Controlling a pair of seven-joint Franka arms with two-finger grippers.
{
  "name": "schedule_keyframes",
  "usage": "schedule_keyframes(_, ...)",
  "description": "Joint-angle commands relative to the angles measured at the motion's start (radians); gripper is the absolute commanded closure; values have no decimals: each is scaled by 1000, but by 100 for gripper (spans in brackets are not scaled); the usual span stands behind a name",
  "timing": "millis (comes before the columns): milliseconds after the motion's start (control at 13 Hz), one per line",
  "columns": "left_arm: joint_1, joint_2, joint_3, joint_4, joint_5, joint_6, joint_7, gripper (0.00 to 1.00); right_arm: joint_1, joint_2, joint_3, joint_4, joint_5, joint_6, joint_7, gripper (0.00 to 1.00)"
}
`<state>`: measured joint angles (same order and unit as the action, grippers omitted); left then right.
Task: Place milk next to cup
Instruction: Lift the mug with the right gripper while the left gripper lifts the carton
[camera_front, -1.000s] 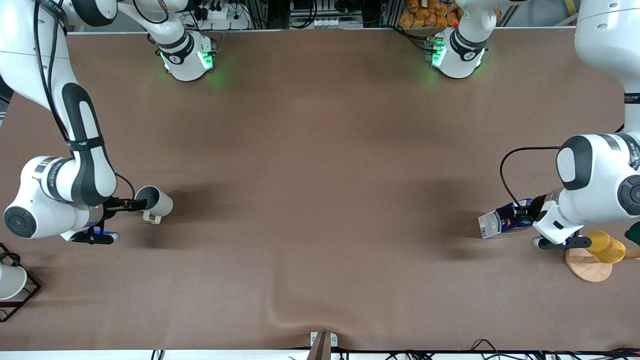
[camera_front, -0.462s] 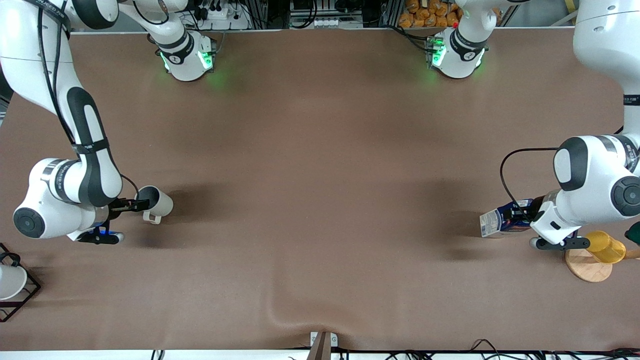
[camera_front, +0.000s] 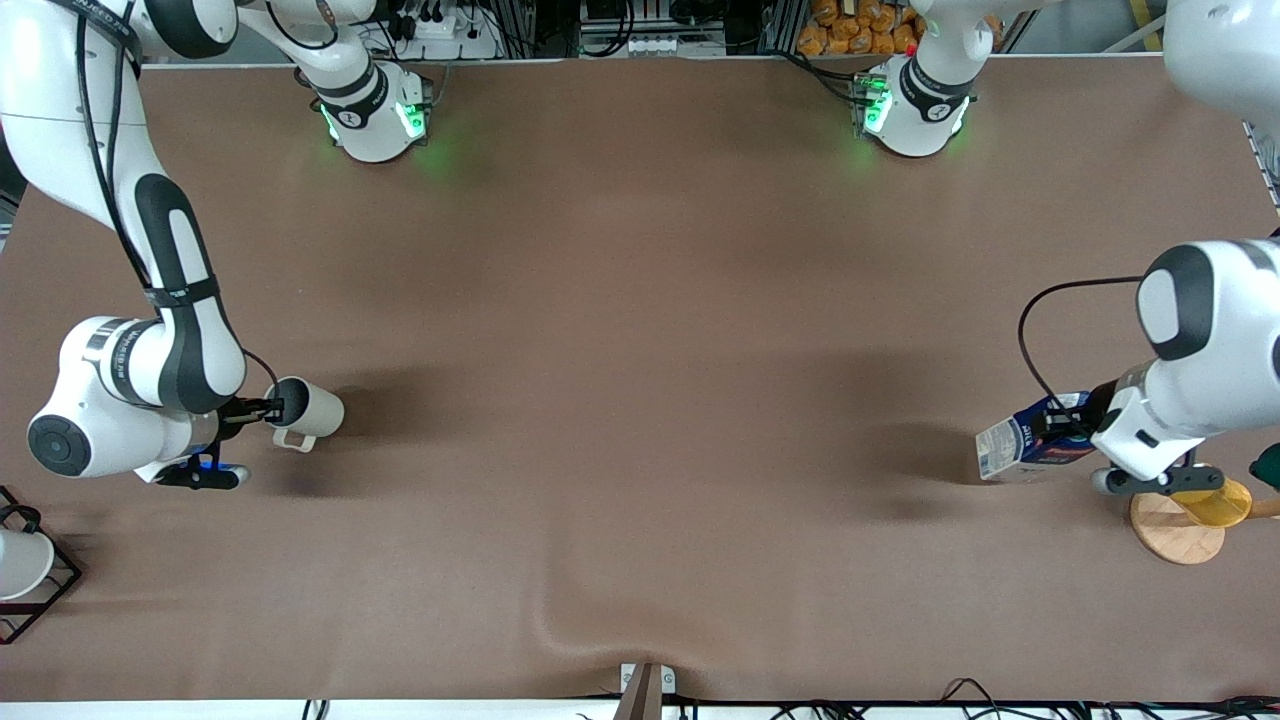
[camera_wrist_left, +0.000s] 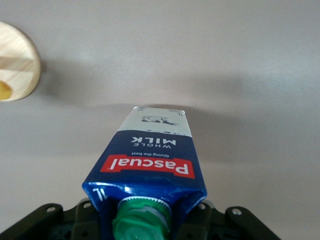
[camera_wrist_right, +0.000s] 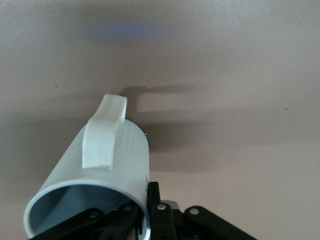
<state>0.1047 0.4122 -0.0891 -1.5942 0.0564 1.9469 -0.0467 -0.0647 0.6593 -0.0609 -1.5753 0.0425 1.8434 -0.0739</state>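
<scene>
While my left arm swings the small dark-blue milk carton (camera_front: 1030, 448) back toward its own table edge, left gripper (camera_front: 1070, 432) clamped at the green cap, my right gripper (camera_front: 268, 409) pinches the rim of the pale grey-beige mug (camera_front: 305, 412), resting near the opposite edge. That widens the gap; they're well apart.

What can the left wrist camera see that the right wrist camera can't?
Only the left wrist view shows the milk, a blue Pascual carton with a green cap, held in the left gripper, plus the edge of a wooden disc. Only the right wrist view shows the cup, a pale mug with a white handle, its rim gripped by the right gripper. Both show the bare brown table.
</scene>
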Motion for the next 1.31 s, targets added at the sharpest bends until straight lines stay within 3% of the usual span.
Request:
schedule_keyframes(0, 0, -53, -3, 6, -6, -78, -22, 50, 28, -21, 3, 43, 11, -21, -6, 100)
schedule_keyframes(308, 0, -88, -4, 40, -21, -196, -19, 50, 127, -29, 18, 182, 14, -150, -4, 100)
schedule_keyframes(462, 1, -113, -3, 39, -38, -226, -21, 50, 164, -29, 79, 224, 14, -150, -13, 100)
schedule_keyframes(615, 1, -116, -4, 43, -40, -244, -19, 50, 174, -24, 223, 225, 8, -141, -120, 100)
schedule_keyframes(692, 1, -116, -3, 46, -40, -249, -18, 50, 207, -18, 258, 230, -3, -116, -124, 100)
schedule_keyframes(1000, 7, -115, 0, 48, -40, -247, -18, 50, 440, 3, 256, 228, -50, 63, -129, 100)
schedule_keyframes(1231, 7, -113, 0, 48, -40, -247, -19, 50, 588, 103, 233, 239, -145, 253, -115, 100)
